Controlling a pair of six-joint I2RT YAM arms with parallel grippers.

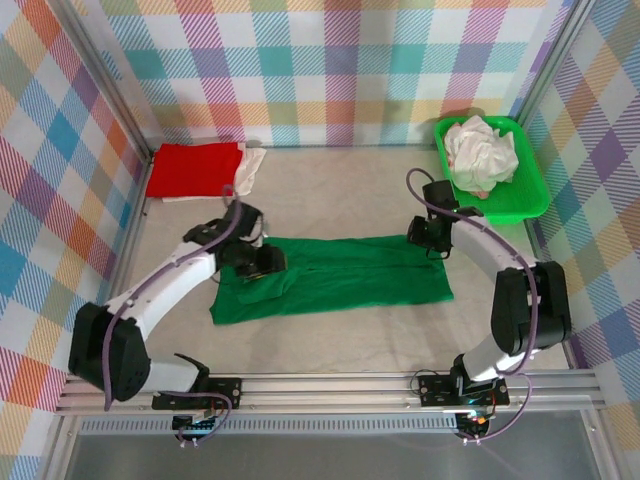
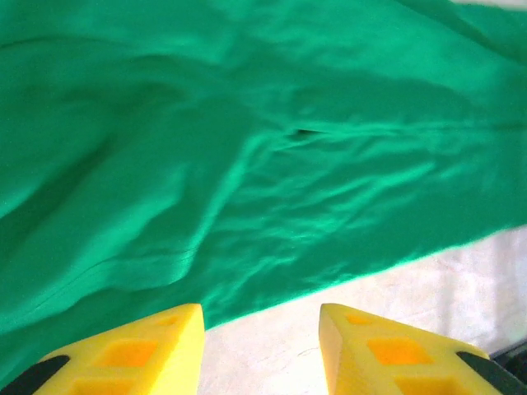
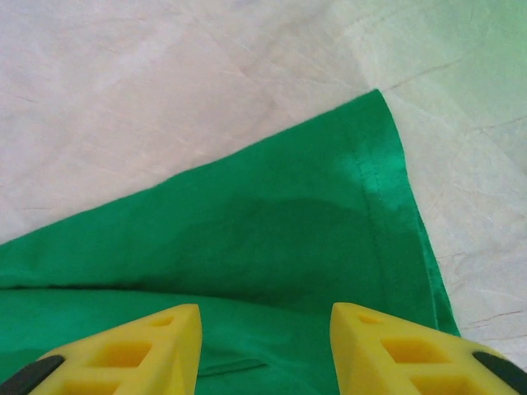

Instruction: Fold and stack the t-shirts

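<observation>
Dark green t-shirt (image 1: 335, 278) folded into a long band mid-tabletop (image 1: 340, 190), red t-shirt (image 1: 195, 168) folded far left, white t-shirts (image 1: 480, 150) bunched in green tray (image 1: 535, 195) far right, pale wrinkled surface, plaid walls (image 1: 330, 70), left jaws spread, empty, over the green edge, right jaws spread, empty, over its stitched corner, hem seen from the right wrist

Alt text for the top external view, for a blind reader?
A dark green t-shirt lies folded into a long band across the table, the left gripper over its left end, the right gripper at its upper right corner. A folded red t-shirt with white cloth beside it sits far left; crumpled white t-shirts fill a green tray far right.
</observation>
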